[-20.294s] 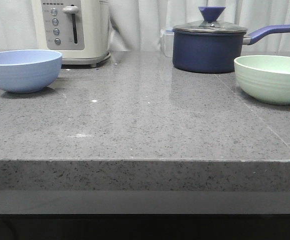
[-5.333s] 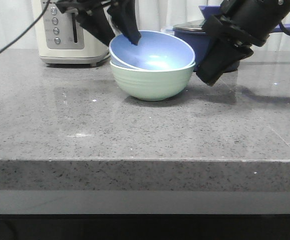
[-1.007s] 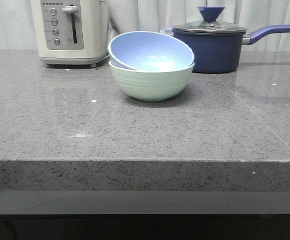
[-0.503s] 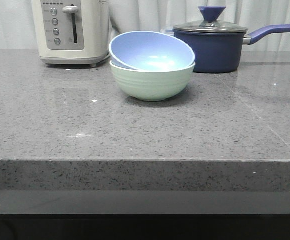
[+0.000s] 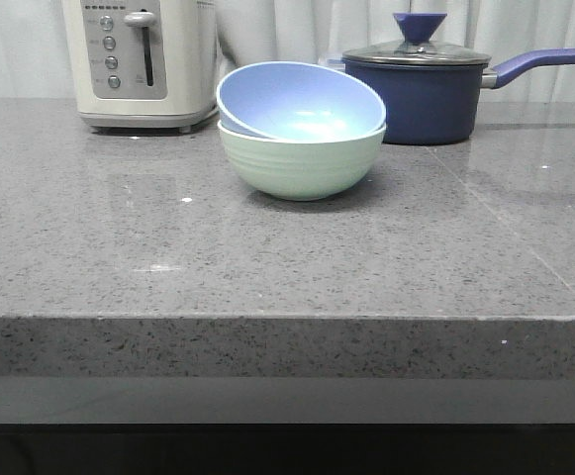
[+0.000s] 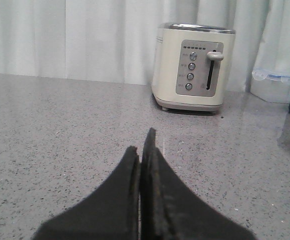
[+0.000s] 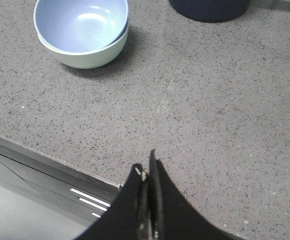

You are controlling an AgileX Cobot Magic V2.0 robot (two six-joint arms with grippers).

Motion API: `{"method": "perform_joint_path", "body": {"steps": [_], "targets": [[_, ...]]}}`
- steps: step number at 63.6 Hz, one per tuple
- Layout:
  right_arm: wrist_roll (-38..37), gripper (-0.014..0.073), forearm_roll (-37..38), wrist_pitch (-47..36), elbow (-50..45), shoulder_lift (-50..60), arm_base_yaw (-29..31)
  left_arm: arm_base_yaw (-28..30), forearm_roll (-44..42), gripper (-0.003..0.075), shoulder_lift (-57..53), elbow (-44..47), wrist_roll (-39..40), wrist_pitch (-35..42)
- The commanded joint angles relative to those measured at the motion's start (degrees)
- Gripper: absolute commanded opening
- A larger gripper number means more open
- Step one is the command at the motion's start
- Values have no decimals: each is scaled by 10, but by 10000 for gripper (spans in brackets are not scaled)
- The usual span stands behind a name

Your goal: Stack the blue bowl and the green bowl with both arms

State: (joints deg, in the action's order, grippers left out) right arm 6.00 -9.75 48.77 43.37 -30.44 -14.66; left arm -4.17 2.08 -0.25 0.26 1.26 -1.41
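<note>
Both of my claws are pressed closed with nothing between the fingers: my left gripper (image 6: 143,150) shows its two dark pads meeting in a seam, low over bare counter (image 5: 267,257) with the toaster (image 6: 192,67) ahead of it, and my right gripper (image 7: 147,175) is likewise pinched together, hanging near the counter's front edge, well apart from the bowls.

Taking the toaster as my landmark, the green bowl (image 5: 300,168) sits on the counter just to its right and a little nearer the front edge. The blue bowl (image 5: 300,99) rests inside it, touching its rim, but tilted: its rim rides higher on the toaster side and dips on the side toward the dark blue saucepan (image 5: 414,94), which stands behind and right of the stack.

I judge the stacking done, though not seated flat. The risk from here lies in that tilt. A knock to the counter, or a careless sweep of either arm past the stack, could rock the blue bowl, slide it round, or tip it out. Trying to press it level with closed fingers could shove the green bowl toward the saucepan.
</note>
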Motion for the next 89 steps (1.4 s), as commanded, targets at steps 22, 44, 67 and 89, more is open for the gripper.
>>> {"method": "perform_joint_path", "body": {"steps": [22, 44, 67, 89], "targets": [[1, -54, 0, -40, 14, -2, 0, 1, 1, -20, -10, 2, 2, 42], [2, -54, 7, -46, 8, 9, 4, 1, 1, -20, -10, 2, 2, 42], [8, -54, 28, -338, -221, 189, 119, 1, 1, -20, -10, 2, 2, 42], [8, -54, 28, -504, -421, 309, 133, 1, 1, -20, -10, 2, 2, 42]]}}
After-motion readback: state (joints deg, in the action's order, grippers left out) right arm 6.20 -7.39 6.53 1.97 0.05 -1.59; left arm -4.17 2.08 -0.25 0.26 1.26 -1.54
